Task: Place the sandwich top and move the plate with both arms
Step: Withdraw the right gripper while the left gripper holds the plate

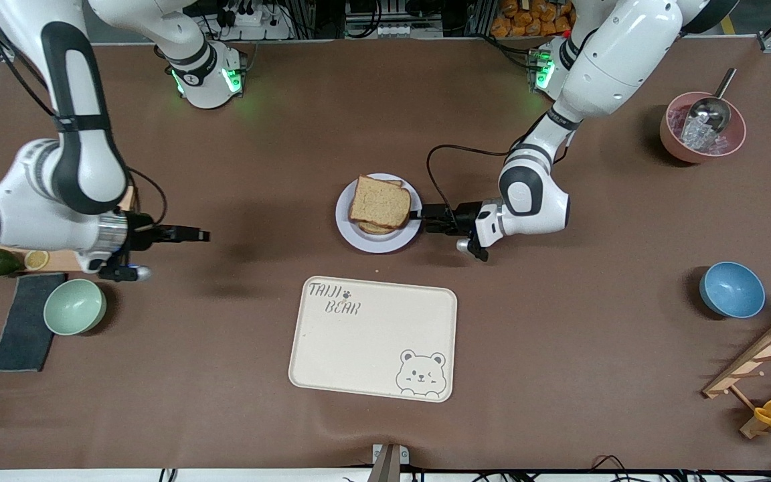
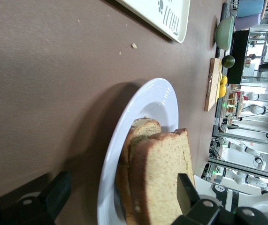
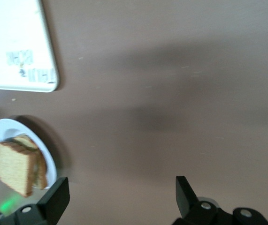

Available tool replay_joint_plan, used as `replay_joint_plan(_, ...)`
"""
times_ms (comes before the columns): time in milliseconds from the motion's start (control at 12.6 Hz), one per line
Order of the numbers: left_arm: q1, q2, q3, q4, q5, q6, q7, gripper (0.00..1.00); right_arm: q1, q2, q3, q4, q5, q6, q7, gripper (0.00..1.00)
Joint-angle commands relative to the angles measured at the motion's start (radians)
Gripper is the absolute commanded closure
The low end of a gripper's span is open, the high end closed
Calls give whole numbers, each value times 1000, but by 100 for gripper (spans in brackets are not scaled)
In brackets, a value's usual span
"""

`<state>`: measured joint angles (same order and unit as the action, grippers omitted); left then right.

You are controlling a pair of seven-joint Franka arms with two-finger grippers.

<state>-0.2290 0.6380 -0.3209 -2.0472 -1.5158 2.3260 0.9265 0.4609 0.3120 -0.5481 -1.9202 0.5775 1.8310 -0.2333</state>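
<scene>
Front view, taken from the right arm's end of the worktop [image 1: 238,415] across to the left arm's: the right gripper [image 1: 198,235] hangs over bare worktop, well apart from the plate [image 1: 346,227], its fingers spread and holding nothing. In the right wrist view those fingers [image 3: 54,199] stand wide with only worktop between them, and the plate shows small and farther off.

Near the middle sits the plate, and on it the sandwich top [image 1: 379,203] rests as the uppermost slice, skewed a little over another slice beneath; what lies between the slices is hard to make out. Nearer the front camera than the plate lies a cream tray [image 1: 372,338] with a bear drawing.

The left gripper [image 1: 419,215] is low at the plate's rim on the left arm's side, its jaws apart. The left wrist view shows its fingers [image 2: 187,192] flanking the plate's edge and the bread stack, seemingly not yet clamped on either.
</scene>
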Motion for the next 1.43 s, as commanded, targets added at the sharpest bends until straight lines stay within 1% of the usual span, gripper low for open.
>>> replay_joint_plan(0,-3,0,-9,-10,-37,7,51,0,-204,-8,116,111,-100,-100,-9,0)
replay_joint_plan(80,-7,5,-9,-10,-37,7,52,5,-290,-8,188,171,-158,-140,-9,0)
replay_joint_plan(159,-10,8,-9,-10,-37,7,55,23,-353,-8,239,222,-215,-180,-6,0)
replay_joint_plan(239,-19,12,-9,-10,-37,7,58,46,-410,-8,288,265,-241,-220,-3,0)
replay_joint_plan(398,-23,12,-7,-10,-38,9,61,91,-528,-11,379,352,-260,-280,-3,0)
replay_joint_plan(477,-21,12,-7,-13,-38,9,78,100,-607,-11,466,406,-303,-324,0,0)
replay_joint_plan(557,-20,14,-9,-17,-38,9,92,100,-660,-28,537,440,-348,-372,6,0)
replay_joint_plan(636,-15,17,-9,-19,-38,7,94,100,-656,-83,546,435,-382,-380,40,0)
replay_joint_plan(795,-7,17,-9,-19,-38,7,94,100,-613,-196,554,423,-459,-403,187,0)
replay_joint_plan(955,-1,9,-9,-19,-38,7,94,100,-593,-260,544,420,-464,-417,192,0)
replay_joint_plan(1114,5,3,-10,-19,-40,4,92,100,-539,-322,495,364,-469,-392,192,0)
replay_joint_plan(1193,10,-1,-9,-19,-56,0,94,100,-506,-341,470,345,-469,-374,192,0)
replay_joint_plan(1273,29,-6,-13,-19,-73,-7,95,100,-483,-341,450,349,-470,-368,192,0)
replay_joint_plan(1352,49,-11,-24,-19,-76,-37,95,100,-464,-340,445,354,-479,-360,192,0)
